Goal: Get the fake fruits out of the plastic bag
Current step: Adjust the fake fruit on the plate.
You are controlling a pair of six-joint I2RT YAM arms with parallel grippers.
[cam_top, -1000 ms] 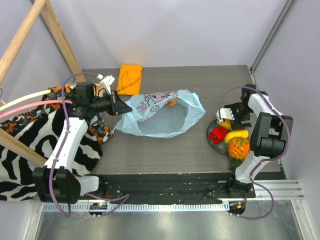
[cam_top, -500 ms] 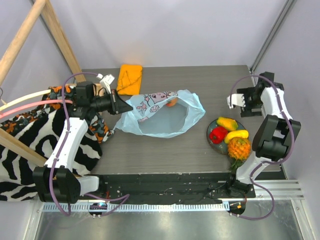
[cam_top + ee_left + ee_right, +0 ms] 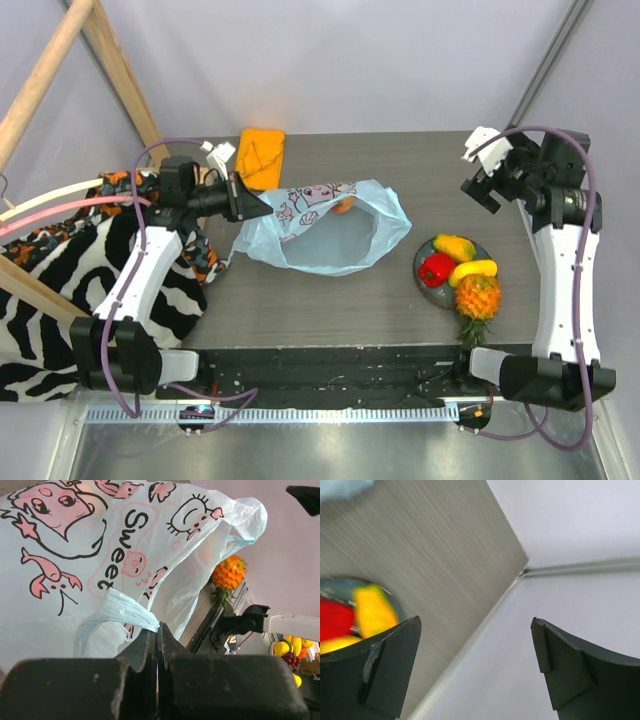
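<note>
Looking down from the top camera, the left pincer (image 3: 250, 203) pinches the left edge of the plastic bag (image 3: 330, 248) lying on the surface (image 3: 300, 310), with one peach-coloured fruit (image 3: 343, 206) inside near its far rim. A pineapple (image 3: 477, 297), a red fruit (image 3: 437, 268) and yellow pieces (image 3: 472, 267) sit on a plate (image 3: 418, 262), and the right pincer (image 3: 478, 170) hangs spread and empty by the far right corner. Left wrist: jaws pressed together on a bunched blue fold. Right wrist: fingers (image 3: 380, 675) wide, nothing between. Probably only the last fruit remains, so next the right arm must reach into the bag's mouth and close on it.
</note>
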